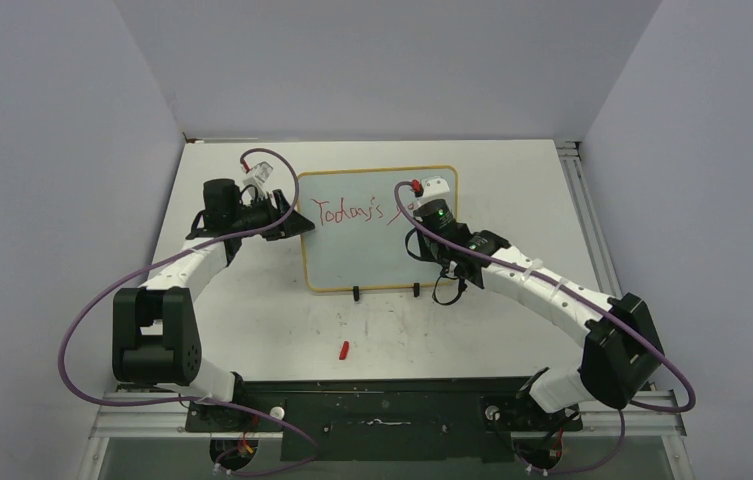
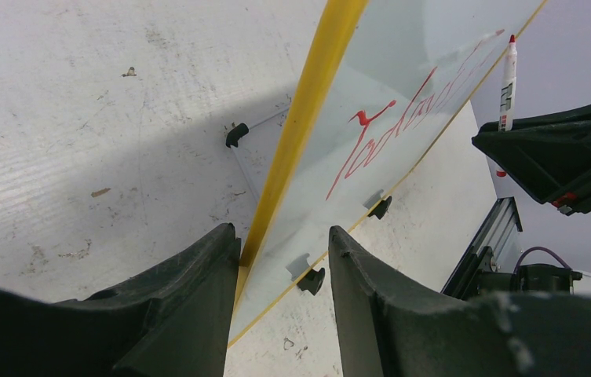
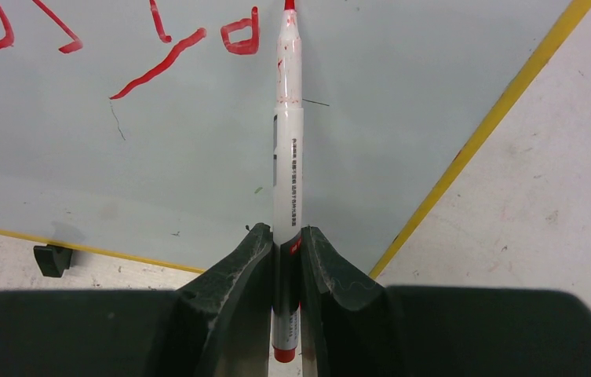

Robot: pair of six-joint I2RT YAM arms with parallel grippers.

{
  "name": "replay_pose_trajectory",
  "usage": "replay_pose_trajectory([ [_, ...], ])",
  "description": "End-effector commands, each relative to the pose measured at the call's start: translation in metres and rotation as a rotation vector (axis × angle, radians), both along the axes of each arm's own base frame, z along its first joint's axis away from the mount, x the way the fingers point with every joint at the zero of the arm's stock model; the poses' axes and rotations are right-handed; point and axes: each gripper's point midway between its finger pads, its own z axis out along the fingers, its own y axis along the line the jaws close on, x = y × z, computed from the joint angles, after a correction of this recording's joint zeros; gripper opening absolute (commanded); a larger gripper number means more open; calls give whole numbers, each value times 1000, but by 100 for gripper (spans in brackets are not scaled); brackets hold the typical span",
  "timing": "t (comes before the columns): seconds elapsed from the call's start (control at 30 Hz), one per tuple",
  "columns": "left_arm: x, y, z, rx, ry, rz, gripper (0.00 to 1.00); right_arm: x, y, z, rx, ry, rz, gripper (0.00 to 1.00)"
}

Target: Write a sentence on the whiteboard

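Both busy: left claw (image 2: 282,236) astride whiteboard (image 2: 390,47) edge, grip unclear; right claw (image 3: 284,232) clamps marker (image 3: 288,149).

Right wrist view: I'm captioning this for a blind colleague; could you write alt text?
The right gripper is shut on a white marker with a red tip, pointing up across the whiteboard beside red handwriting. The board's yellow frame runs diagonally at right, with the white table beyond.
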Motion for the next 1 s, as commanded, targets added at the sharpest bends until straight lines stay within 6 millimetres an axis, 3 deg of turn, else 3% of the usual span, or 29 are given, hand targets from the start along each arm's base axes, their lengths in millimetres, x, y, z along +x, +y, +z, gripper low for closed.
replay_pose_trajectory([
  [0.0,-3,-8,26,-11,-88,-45,43,7,-4,4,-4,-18,-19,5],
  [0.57,-4,-8,27,-12,-90,-47,43,1,-3,-13,-1,40,-5,5],
  [0.97,-5,-8,28,-13,-92,-48,43,-12,-15,-23,-6,64,-34,5],
])
